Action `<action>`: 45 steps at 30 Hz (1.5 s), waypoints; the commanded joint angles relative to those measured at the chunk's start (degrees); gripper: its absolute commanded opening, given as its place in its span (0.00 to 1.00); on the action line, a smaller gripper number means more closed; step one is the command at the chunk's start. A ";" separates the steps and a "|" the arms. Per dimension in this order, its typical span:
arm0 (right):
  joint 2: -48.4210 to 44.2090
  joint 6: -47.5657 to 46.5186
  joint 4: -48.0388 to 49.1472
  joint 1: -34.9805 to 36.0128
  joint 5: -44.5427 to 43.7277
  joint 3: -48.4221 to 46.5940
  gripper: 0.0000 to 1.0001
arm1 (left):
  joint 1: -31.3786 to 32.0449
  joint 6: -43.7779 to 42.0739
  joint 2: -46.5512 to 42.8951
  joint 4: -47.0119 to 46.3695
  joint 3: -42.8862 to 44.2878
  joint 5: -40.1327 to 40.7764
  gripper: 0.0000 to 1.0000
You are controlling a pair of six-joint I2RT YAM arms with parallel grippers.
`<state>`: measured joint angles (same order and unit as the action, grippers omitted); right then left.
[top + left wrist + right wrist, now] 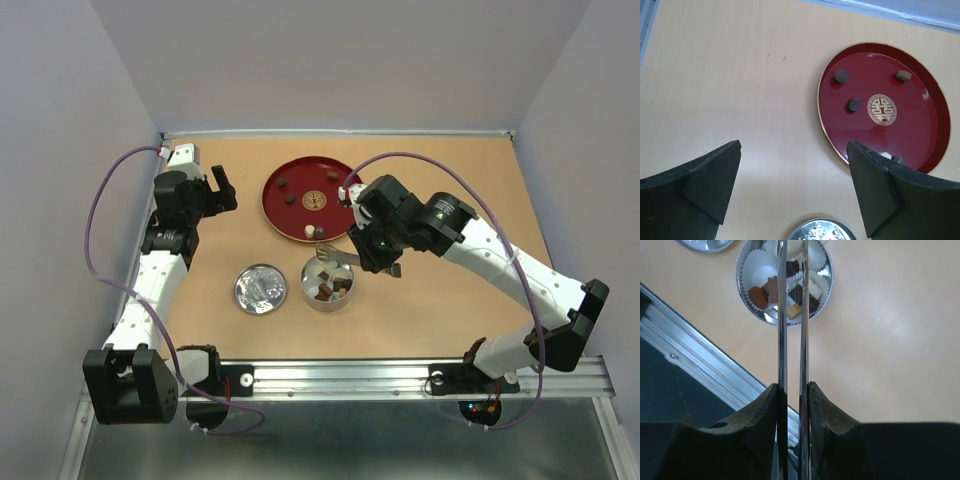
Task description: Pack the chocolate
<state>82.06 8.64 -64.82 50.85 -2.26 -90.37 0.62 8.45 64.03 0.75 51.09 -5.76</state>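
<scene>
Several chocolate pieces [760,296] in tin [829,277], right pincer [792,388] clamping tongs [782,325]

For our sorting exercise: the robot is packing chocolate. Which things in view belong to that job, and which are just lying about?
Job: chocolate pieces, red plate, round tin, tongs, right gripper gripping the tongs.
Lying about: tin lid, open left gripper.

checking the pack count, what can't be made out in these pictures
Right wrist view: tips of the long metal tongs, cut off by the top edge.
Same view: some chocolate pieces in the round silver tin, behind the tongs' blades.
Left wrist view: pieces on the red round plate, partly behind the left gripper.
</scene>
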 commanded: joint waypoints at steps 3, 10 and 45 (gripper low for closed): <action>-1.73 1.81 -2.50 1.79 4.11 1.16 0.26 | -0.10 -0.36 -0.22 -1.37 1.12 0.31 0.99; -1.99 2.60 -2.86 3.03 3.58 1.77 0.26 | -0.18 -0.36 -0.40 -1.37 1.12 0.31 0.99; 1.78 7.44 -7.52 3.11 -5.73 1.60 0.30 | -0.18 -0.27 -0.92 -1.28 1.12 0.31 0.99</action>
<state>83.72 15.05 -72.05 53.34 -5.80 -89.03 0.62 8.45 64.03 0.78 51.09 -5.74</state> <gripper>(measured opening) 0.337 0.986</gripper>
